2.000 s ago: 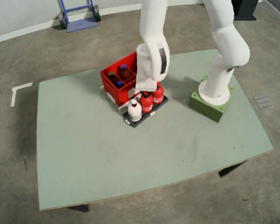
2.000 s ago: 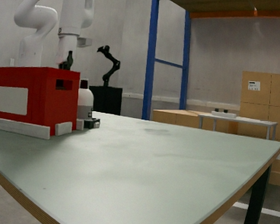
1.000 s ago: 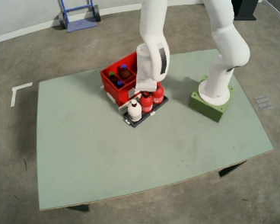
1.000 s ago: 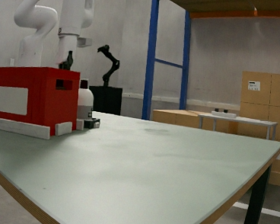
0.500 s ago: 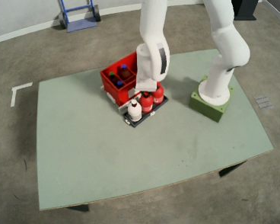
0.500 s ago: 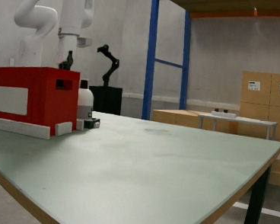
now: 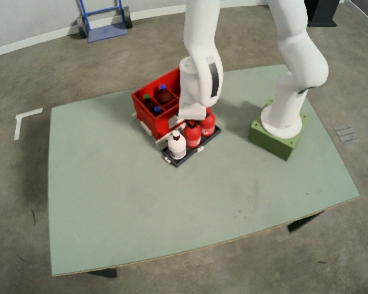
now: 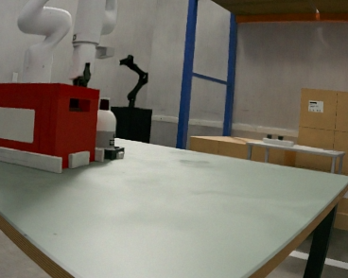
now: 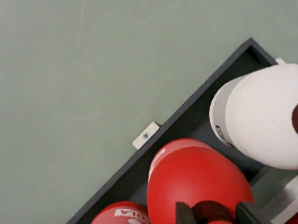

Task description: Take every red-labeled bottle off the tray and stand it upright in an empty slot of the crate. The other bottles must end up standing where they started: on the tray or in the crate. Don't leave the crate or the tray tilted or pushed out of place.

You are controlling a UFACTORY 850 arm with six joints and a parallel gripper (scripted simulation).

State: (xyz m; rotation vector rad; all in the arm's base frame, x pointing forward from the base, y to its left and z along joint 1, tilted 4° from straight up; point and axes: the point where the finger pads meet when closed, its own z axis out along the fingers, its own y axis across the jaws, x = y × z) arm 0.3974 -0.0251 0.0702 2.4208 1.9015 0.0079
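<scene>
Gripper (image 7: 192, 119) (image 8: 81, 81) (image 9: 214, 212) closed around the neck of the middle red bottle (image 7: 192, 136) (image 9: 197, 175), upright on the tray (image 7: 210, 137) (image 8: 114, 154) (image 9: 185, 107). On the tray to either side, another red bottle (image 7: 208, 125) (image 9: 122, 216) and a white one (image 7: 177, 146) (image 8: 106, 127) (image 9: 262, 115); beside the tray, a red crate (image 7: 144, 116) (image 8: 76, 130).

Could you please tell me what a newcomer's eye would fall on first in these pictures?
Probably the bright red crate, with dark bottles inside, beside the dark tray. Next would come the two red bottles on that tray, the middle one with its neck shut in the pincer, and the white bottle at the tray's end.
</scene>
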